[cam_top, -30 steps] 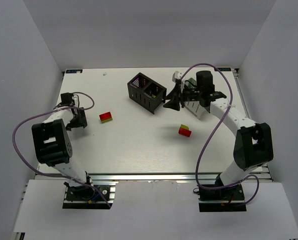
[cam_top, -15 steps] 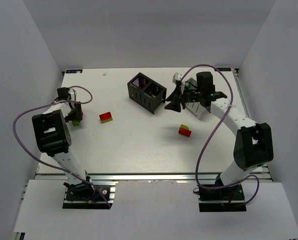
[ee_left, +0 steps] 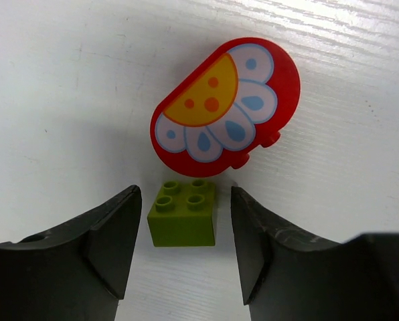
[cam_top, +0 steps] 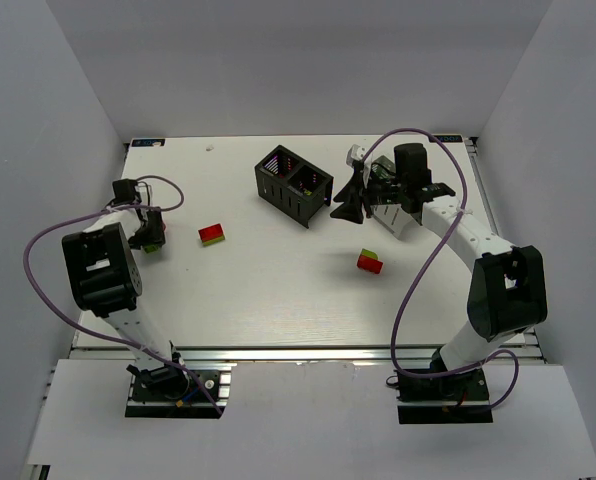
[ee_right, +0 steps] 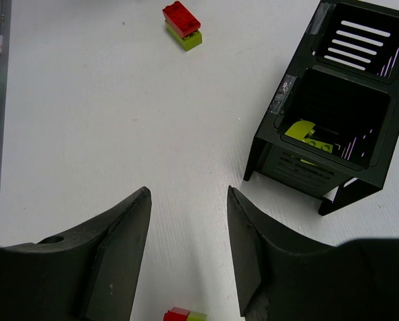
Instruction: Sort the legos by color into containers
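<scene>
A small green brick (ee_left: 183, 212) lies on the table between the fingers of my left gripper (ee_left: 185, 192). The jaws are open, with a gap on each side of the brick. Just beyond it lies a flat red piece (ee_left: 226, 107) with a flower print. From above, the left gripper (cam_top: 146, 228) is at the far left beside that green brick (cam_top: 154, 244). My right gripper (ee_right: 187, 190) hangs open and empty beside the black bin (ee_right: 300, 170), which holds a green brick (ee_right: 306, 134). The white bin (cam_top: 396, 222) is mostly hidden under the right arm.
A red-on-green stack (cam_top: 212, 234) lies right of the left gripper, and another red-and-green stack (cam_top: 370, 262) lies near the right arm. The side walls stand close to the table's left and right edges. A cable loops out from each arm.
The left gripper has shifted slightly toward the back of the table, and its jaws have narrowed. The right arm has barely moved.
</scene>
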